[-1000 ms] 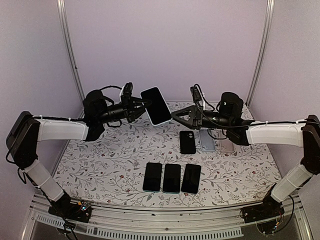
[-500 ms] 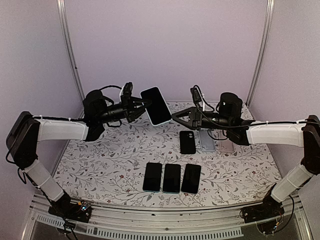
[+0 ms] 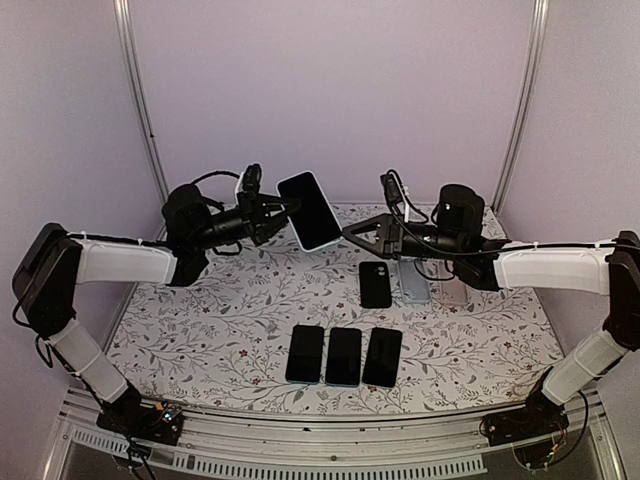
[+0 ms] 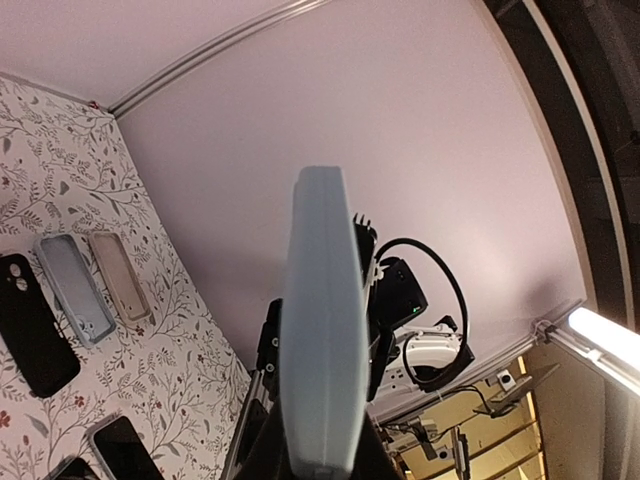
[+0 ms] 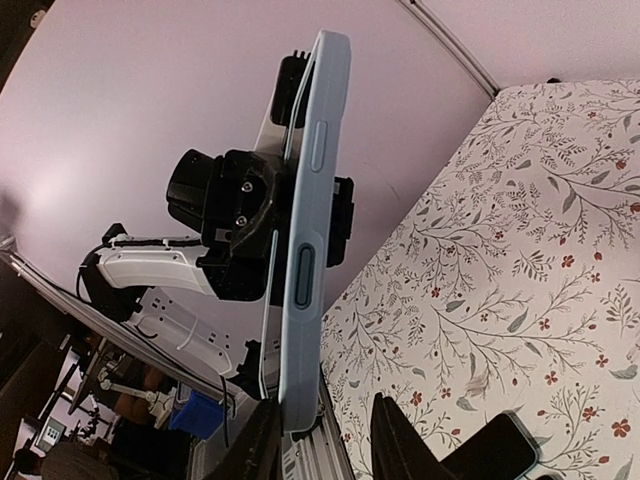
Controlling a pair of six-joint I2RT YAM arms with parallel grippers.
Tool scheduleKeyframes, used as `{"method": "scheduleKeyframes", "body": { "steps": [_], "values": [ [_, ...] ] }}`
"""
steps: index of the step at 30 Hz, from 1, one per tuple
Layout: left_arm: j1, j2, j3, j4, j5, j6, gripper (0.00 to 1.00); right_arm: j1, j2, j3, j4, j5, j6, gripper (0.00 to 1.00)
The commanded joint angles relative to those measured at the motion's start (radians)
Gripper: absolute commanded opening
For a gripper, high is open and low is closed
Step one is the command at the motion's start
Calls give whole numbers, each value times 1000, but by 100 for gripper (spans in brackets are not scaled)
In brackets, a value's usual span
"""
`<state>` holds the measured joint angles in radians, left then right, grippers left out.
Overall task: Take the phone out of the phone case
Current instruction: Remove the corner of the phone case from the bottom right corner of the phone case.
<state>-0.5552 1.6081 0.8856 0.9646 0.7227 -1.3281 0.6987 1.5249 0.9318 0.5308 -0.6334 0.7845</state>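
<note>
From above, my left claw [image 3: 283,208] is clamped on the left edge of the phone [image 3: 311,211] and holds it aloft over the far middle of the table [image 3: 200,310], screen tilted up. My right claw [image 3: 348,232] sits just at the phone's lower right corner. Down on the table a black case [image 3: 375,284] and two clear cases [image 3: 413,282] lie to the right, and three phones [image 3: 343,356] lie in a near row. In my left wrist view the pale blue phone case [image 4: 320,330] rises edge-on from between my closed jaws, with the other arm's dark body right behind it. In my right wrist view my right fingers [image 5: 400,445] stand apart, straddling the case's lower end. One is close against it and the other is off to the side with a gap, so nothing is gripped there yet. As I judge it, if I close on screen and back together I pinch phone and case as one, and nothing parts. If I pull hard, the thin edge hold on the left could twist loose. If the phone pops free unheld, it drops onto the table.
</note>
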Motion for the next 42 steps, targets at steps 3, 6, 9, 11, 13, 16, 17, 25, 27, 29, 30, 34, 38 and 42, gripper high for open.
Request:
{"method": "scheduleKeyframes", "body": {
  "steps": [3, 6, 9, 11, 13, 16, 17, 25, 27, 29, 30, 34, 38, 42],
  "values": [
    [-5, -67, 11, 297, 6, -69, 0, -5, 10, 7, -110, 53, -30, 32],
    [-6, -68, 10, 326, 7, -79, 0, -5, 17, 11, -123, 55, -37, 31],
    [-11, -66, 16, 335, 13, -77, 0, -6, 21, 14, -132, 55, -44, 31],
    [-16, -66, 21, 336, 17, -73, 0, -5, 25, 17, -138, 55, -46, 31],
    [-19, -64, 35, 303, 24, -60, 0, -5, 27, 21, -140, 48, -49, 31],
    [-27, -54, 47, 274, 31, -44, 0, -4, 35, 38, -140, 26, -52, 31],
    [-30, -50, 52, 267, 35, -41, 0, -3, 39, 46, -140, 16, -53, 32],
    [-53, -9, 77, 281, 50, -41, 0, 14, 67, 90, -131, -49, -47, 35],
    [-62, -4, 81, 291, 53, -37, 0, 14, 73, 97, -130, -55, -42, 35],
    [-70, -1, 86, 307, 58, -34, 0, 15, 81, 100, -130, -58, -41, 35],
    [-73, 1, 91, 312, 61, -32, 0, 15, 85, 102, -130, -59, -38, 35],
    [-85, 9, 115, 288, 78, -11, 0, 21, 102, 113, -130, -64, -33, 36],
    [-97, 20, 122, 273, 80, -2, 0, 32, 115, 140, -126, -74, -32, 38],
    [-108, 39, 125, 277, 77, 0, 0, 37, 130, 160, -80, -112, -10, 39]
  ]
}}
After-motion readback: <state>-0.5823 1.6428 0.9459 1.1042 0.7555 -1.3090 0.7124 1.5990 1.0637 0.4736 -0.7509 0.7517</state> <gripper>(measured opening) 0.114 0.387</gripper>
